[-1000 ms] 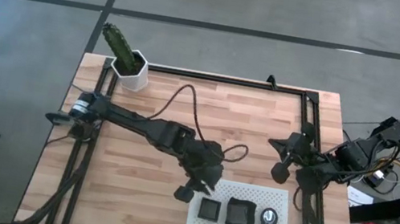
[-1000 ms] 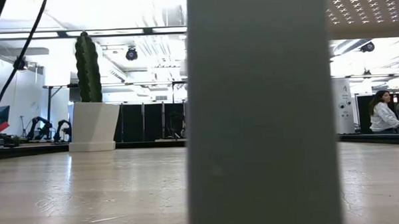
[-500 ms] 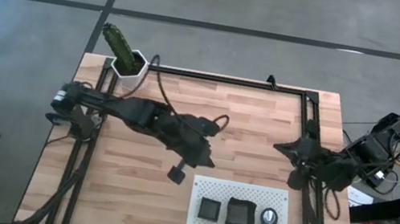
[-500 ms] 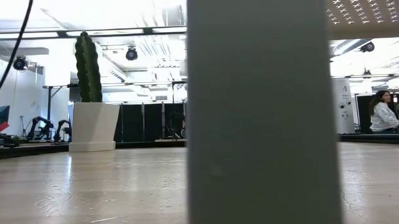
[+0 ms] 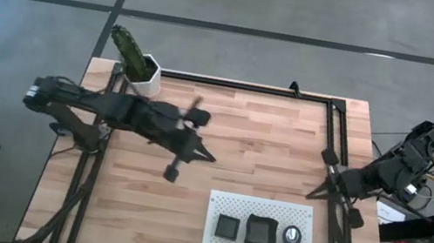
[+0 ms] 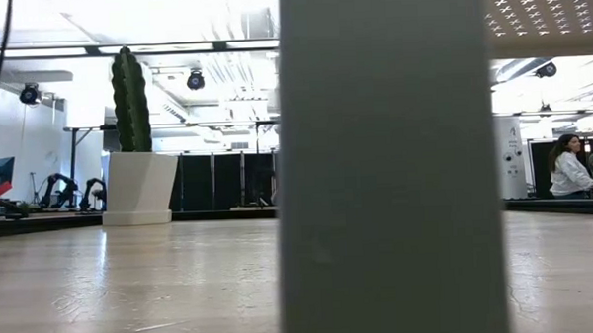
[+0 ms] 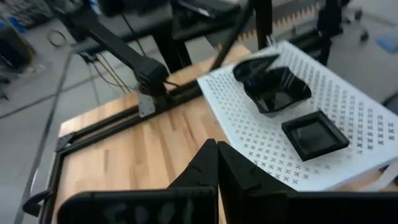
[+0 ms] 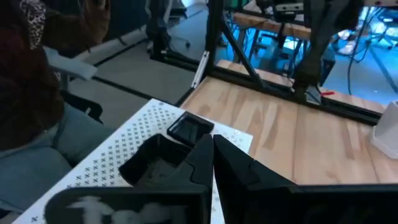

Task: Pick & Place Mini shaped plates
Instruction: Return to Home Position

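board: white, perforated, near-right part of table; holds, in a row, square plate, wavy-edged plate, teardrop plate | left gripper: fingers together, empty, above table's left-middle | right gripper: fingers together, empty, at table's right edge

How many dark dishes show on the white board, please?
3: the square dish at the left, the wavy-edged dish in the middle, the teardrop dish at the right; each may hide more stacked beneath.
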Motion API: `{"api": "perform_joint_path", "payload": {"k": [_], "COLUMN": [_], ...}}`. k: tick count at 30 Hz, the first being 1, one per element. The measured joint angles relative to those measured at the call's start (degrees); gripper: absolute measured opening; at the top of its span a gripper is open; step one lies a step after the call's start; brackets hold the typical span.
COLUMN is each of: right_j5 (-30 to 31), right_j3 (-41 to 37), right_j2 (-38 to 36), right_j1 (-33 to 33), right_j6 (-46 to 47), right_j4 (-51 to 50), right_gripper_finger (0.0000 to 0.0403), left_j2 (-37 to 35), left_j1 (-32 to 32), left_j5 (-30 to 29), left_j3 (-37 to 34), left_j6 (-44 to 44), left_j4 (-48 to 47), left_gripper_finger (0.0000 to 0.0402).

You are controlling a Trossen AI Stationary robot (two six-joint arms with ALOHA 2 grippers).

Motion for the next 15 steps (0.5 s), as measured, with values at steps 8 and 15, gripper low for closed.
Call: {"api": "perform_joint_path", "payload": {"k": [8,15], "right_j5": [0.32,0.43], "right_j3": [-4.46,-8.61], "right_j2": [-7.59,-14.42], "right_j1": [0.00,0.00], "right_j6": [-0.35,-0.37], "right_j4": [2.70,4.95], "right_gripper_finger": [0.0008,0.0008], "left_j2": [-17.98,-31.12], "left_j1": [0.12,0.14], "left_j5": [-0.48,-3.91], "left_j3": [-20.90,-33.33], "left_j6": [-4.11,-7.34], "left_j4": [13.20,17.78], "left_gripper_finger": [0.0000,0.0000]}}
